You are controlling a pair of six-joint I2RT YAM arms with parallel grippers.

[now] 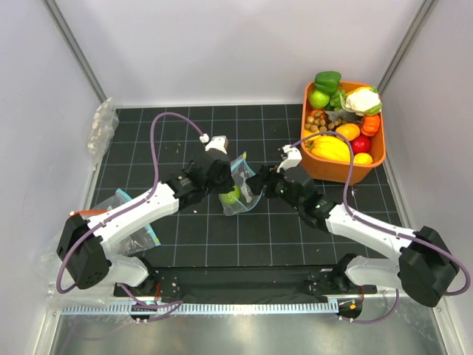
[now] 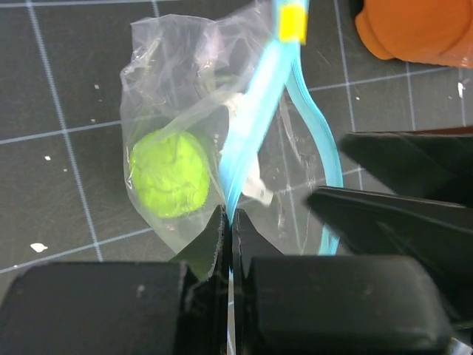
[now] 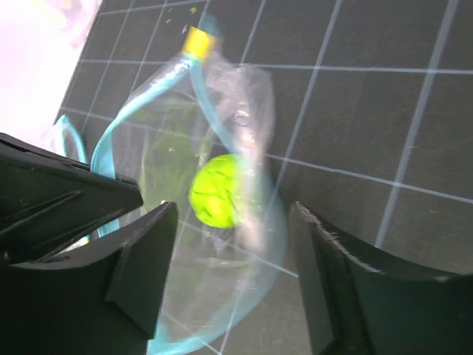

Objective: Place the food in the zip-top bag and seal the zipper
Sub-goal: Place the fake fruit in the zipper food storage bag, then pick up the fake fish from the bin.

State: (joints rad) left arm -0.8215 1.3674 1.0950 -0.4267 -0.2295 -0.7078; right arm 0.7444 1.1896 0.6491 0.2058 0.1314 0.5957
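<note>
Your left tool (image 2: pixel 229 222) is pinching shut on the teal-blue zipper (image 2: pixel 259 96) of the clear bag (image 2: pixel 185 74). Its two fingers are pressing together with the thin strip between them.

Your right tool (image 3: pixel 233 214) is holding nothing. Its fingers are standing wide apart, one on each side of the bag in the right wrist view. I cannot tell if they are touching the plastic.

The bag is hanging from your left tool above the dark tabletop (image 1: pixel 185 244), between your two tools, near the middle. The round lime-green fruit (image 2: pixel 170 174) is sitting inside it, low down in the crumpled plastic. The mouth of the bag is gaping open. One side of the zipper is running straight up from your left tool, and the other side is bowing away from it. A small yellow slider (image 2: pixel 293 21) is sitting at the far end where the two sides meet.

The orange tub (image 1: pixel 336 171) of other food is sitting just beside your right tool.
</note>
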